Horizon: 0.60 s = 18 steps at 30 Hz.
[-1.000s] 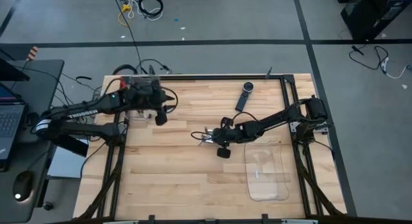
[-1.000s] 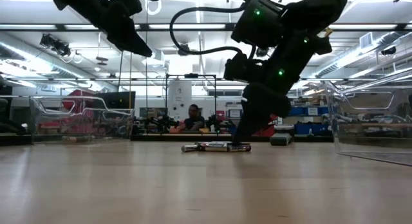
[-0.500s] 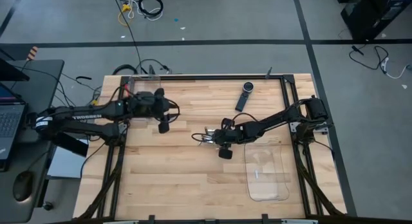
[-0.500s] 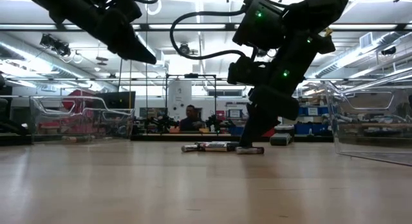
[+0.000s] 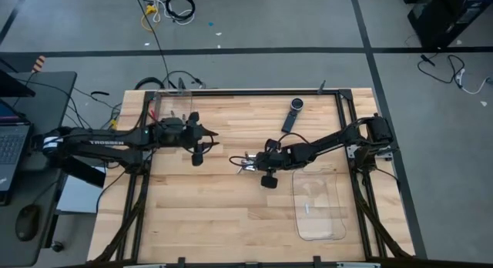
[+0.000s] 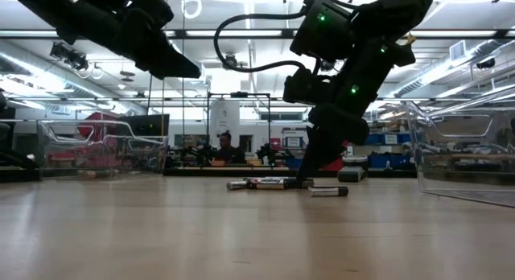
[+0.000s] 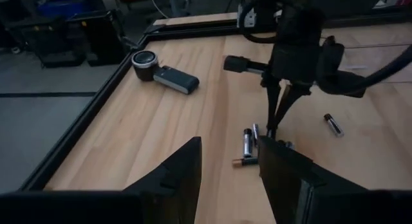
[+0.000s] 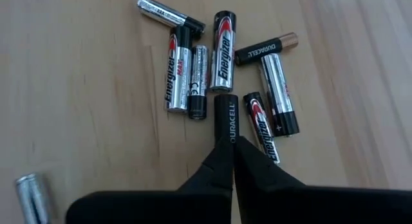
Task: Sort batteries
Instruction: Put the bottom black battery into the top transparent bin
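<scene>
Several batteries lie flat in a loose pile on the wooden table, near its middle. My right gripper is shut, slanting down, with its tips at the near end of a black Duracell battery. One more battery lies alone beside the pile, also seen in the left wrist view. My left gripper hangs open above the table, left of the pile, and points toward it. My right gripper has its shut fingertips on the end of the black Duracell battery that is nearest to the fingers. They slant down from above and lie along the battery. Nothing shows between them. The battery lies flat on the table.
A long black remote-like device lies at the table's far side. A clear tray stands at the near right, and a clear box at the far left. Beyond the table a person sits in the room.
My left gripper has come down and moved toward the table's near edge and the pile, tipping closer to level. One battery has slid out of the pile from under my right gripper, toward the table's near right, and now lies alone.
</scene>
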Available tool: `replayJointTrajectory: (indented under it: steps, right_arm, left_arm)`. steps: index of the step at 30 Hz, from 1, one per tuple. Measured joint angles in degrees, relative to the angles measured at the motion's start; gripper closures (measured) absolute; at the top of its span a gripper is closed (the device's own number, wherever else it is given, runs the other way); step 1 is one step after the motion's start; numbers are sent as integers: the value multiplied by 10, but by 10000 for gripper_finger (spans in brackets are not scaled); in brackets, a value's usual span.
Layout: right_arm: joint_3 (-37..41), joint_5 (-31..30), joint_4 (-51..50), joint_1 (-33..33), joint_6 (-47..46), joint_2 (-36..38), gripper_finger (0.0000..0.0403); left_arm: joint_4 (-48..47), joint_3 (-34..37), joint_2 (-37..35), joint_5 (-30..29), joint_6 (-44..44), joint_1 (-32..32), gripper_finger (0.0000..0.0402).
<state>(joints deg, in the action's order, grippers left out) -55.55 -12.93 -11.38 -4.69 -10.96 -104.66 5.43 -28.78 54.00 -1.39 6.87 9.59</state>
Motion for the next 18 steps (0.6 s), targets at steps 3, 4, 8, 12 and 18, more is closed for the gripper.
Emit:
replayJointTrajectory:
  steps: [3, 4, 8, 12, 18]
  right_arm:
    - [0, 1, 0, 0, -1, 0, 400]
    - [0, 2, -1, 0, -7, 3, 400]
    - [3, 16, -15, -13, -26, 31, 401]
    - [2, 22, -26, -50, -49, 84, 403]
    - [2, -15, -27, -106, -98, 126, 403]
  left_arm:
    - [1, 7, 0, 0, -9, -5, 249]
    - [4, 10, 0, 0, -12, -6, 249]
    - [9, 14, 0, 0, -16, -11, 249]
    - [14, 21, 0, 0, -19, -11, 249]
    - [78, 36, 0, -1, -14, -11, 249]
